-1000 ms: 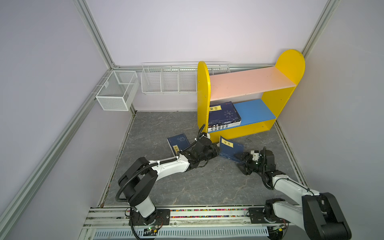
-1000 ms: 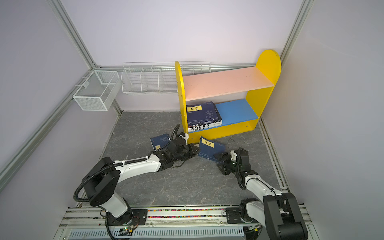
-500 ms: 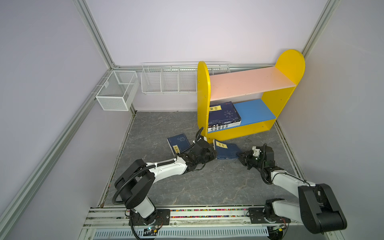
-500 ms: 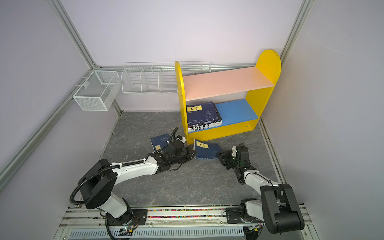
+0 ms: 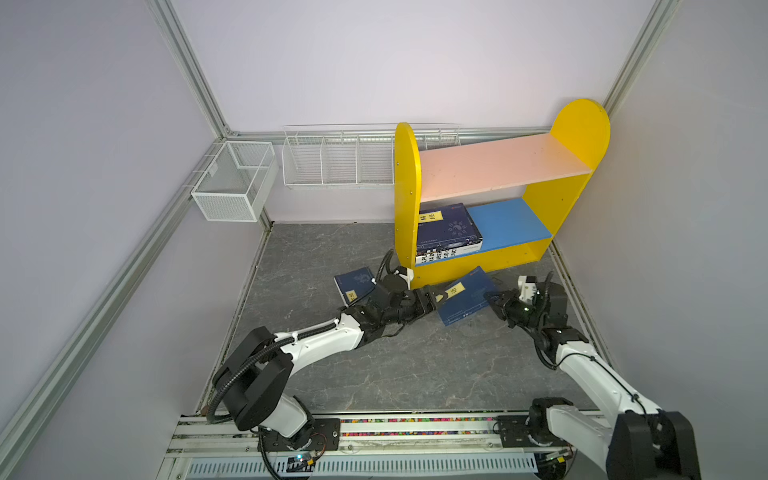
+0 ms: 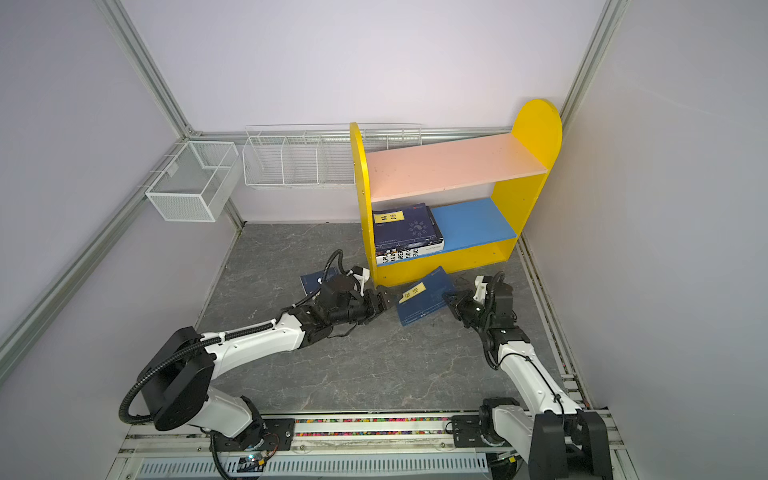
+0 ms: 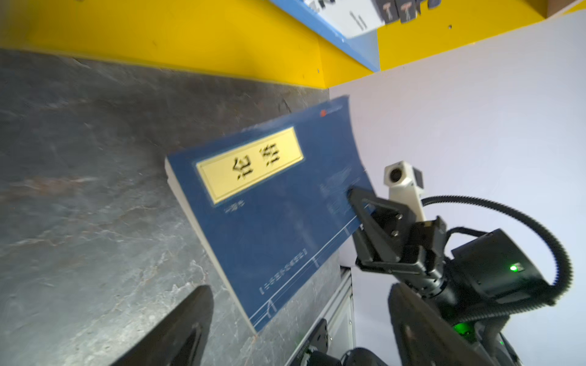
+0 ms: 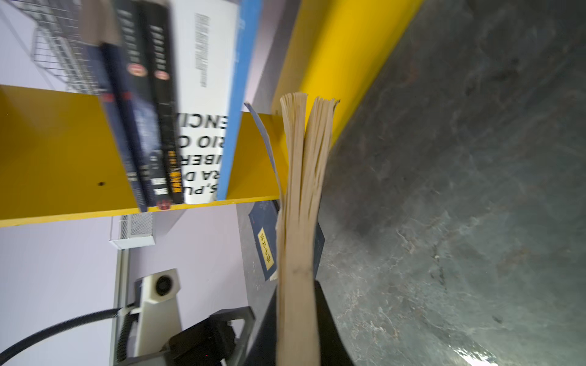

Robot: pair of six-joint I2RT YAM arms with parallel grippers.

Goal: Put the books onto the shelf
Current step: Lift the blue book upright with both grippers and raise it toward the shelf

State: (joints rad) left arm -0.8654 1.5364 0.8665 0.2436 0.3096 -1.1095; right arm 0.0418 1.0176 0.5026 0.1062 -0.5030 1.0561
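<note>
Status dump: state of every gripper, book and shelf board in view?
left gripper, open, next to held navy book
right gripper, shut on held navy book's page edge
held navy book, tilted, in front of shelf
second navy book, closed, flat on floor
book stack, lying flat on blue lower board
pink upper board, bare
wire baskets, empty

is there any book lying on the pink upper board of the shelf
No, the pink upper board is bare; the shelved books sit stacked on the blue lower board beneath it.
</note>
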